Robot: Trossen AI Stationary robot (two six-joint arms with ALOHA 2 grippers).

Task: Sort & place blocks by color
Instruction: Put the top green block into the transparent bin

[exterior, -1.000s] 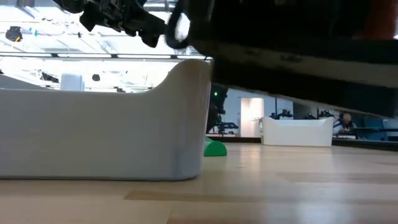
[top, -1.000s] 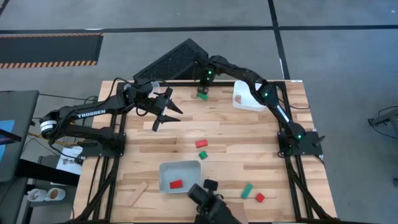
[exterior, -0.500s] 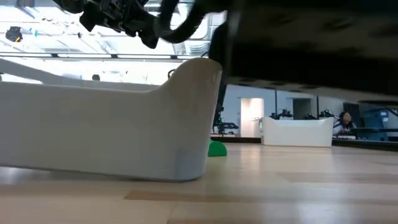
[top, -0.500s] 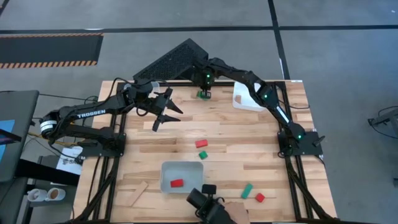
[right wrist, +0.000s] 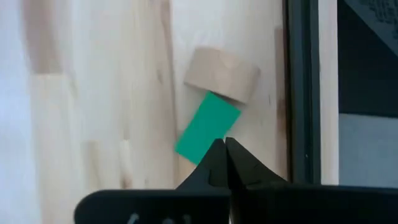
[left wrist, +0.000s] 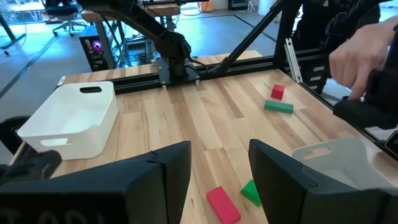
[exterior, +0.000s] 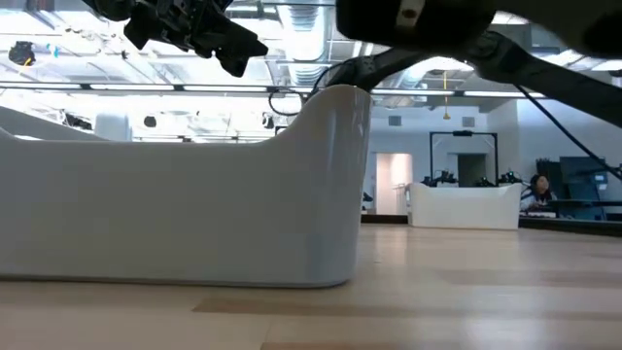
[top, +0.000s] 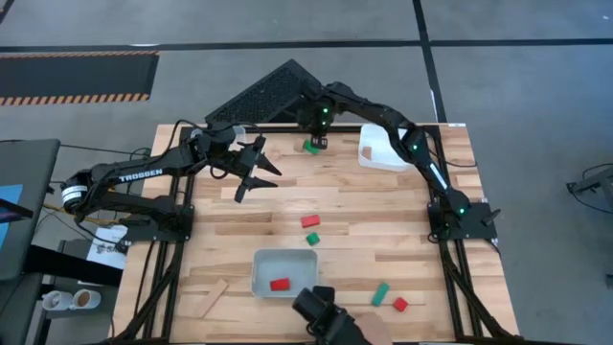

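My right gripper (top: 319, 137) is shut at the table's far edge, its tips (right wrist: 224, 149) over a green block (right wrist: 207, 127) that lies flat beside a plain round wooden piece (right wrist: 222, 74). My left gripper (top: 257, 174) hangs open and empty above the far left of the table, and also shows in the left wrist view (left wrist: 217, 180). A red block (top: 310, 220) and a green block (top: 312, 239) lie mid-table. Another red block (top: 279, 284) lies in a translucent tray (top: 261, 261). A green bar (top: 380, 293) and a red block (top: 399, 304) lie at the near right. My right gripper's shut fingertips (right wrist: 219, 155) point down over one edge of the green block (right wrist: 214, 140), which lies flat on the table. I cannot tell whether they touch it.
A white tray (top: 383, 153) stands at the far right. A plain wooden bar (top: 213, 295) lies at the near left. A person's hand (left wrist: 360, 53) with a dark object (top: 321, 311) is at the near edge, by the translucent tray, which fills the low view (exterior: 175, 194).
The translucent tray with its red block has slid a little toward the table's right edge, beside the person's hand and the dark object. My right gripper has risen a little; the green block stays flat where it was.
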